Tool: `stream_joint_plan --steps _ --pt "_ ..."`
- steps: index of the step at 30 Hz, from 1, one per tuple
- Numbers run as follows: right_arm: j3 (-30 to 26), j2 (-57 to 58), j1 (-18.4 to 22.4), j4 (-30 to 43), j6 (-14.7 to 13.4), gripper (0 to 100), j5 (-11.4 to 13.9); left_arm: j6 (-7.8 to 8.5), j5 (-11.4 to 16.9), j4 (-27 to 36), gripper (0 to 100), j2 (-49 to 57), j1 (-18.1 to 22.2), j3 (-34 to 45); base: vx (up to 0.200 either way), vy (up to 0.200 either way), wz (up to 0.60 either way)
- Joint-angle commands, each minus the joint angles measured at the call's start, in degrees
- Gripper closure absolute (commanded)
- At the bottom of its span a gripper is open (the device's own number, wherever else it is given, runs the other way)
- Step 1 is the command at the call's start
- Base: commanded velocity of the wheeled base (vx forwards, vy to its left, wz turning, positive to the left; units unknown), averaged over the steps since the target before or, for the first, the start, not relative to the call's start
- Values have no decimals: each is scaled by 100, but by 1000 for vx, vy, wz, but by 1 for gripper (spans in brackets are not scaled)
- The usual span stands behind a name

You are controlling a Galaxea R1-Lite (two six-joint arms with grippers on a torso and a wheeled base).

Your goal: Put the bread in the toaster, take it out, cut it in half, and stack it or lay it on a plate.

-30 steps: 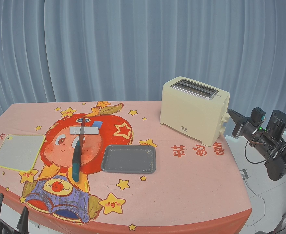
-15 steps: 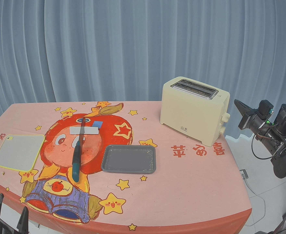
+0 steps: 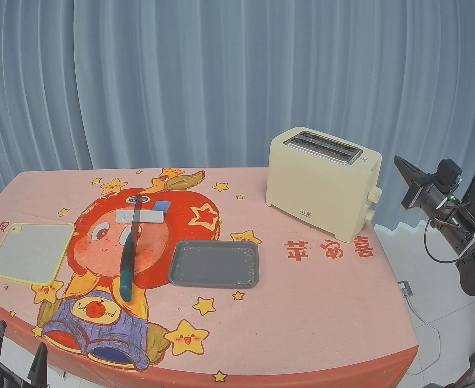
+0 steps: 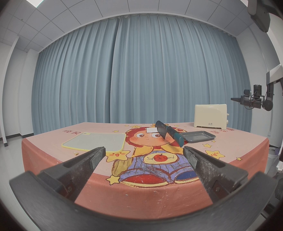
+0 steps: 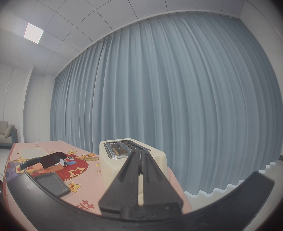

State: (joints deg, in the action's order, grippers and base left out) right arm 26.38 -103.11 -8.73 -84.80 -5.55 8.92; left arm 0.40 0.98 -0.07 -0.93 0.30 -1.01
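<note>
The toaster (image 3: 322, 181) is cream and boxy, with two top slots.

The surface (image 3: 313, 308), draped in a pink cartoon cloth, carries a cream toaster (image 3: 321, 183) near its far right corner. A grey plate (image 3: 214, 263) lies about mid-surface. Just left of it lies a teal-handled knife (image 3: 128, 249), its blade crossing a white strip (image 3: 148, 216) beside a small blue piece (image 3: 162, 206). A cutting board (image 3: 32, 251) lies by the left edge.

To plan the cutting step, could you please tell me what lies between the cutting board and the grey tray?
In the head view, the knife lies between the cutting board and the grey tray, handle nearest the robot.
</note>
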Motion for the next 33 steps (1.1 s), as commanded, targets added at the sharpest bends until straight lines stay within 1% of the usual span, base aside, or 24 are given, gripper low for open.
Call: stream_joint_plan --steps 1,33 --pt "7 124 -6 -2 1 100 4 -5 -1 -1 0 84 5 101 0 0 0" --pt "-36 124 -76 -10 10 100 4 -5 -1 -1 0 84 5 101 0 0 0"
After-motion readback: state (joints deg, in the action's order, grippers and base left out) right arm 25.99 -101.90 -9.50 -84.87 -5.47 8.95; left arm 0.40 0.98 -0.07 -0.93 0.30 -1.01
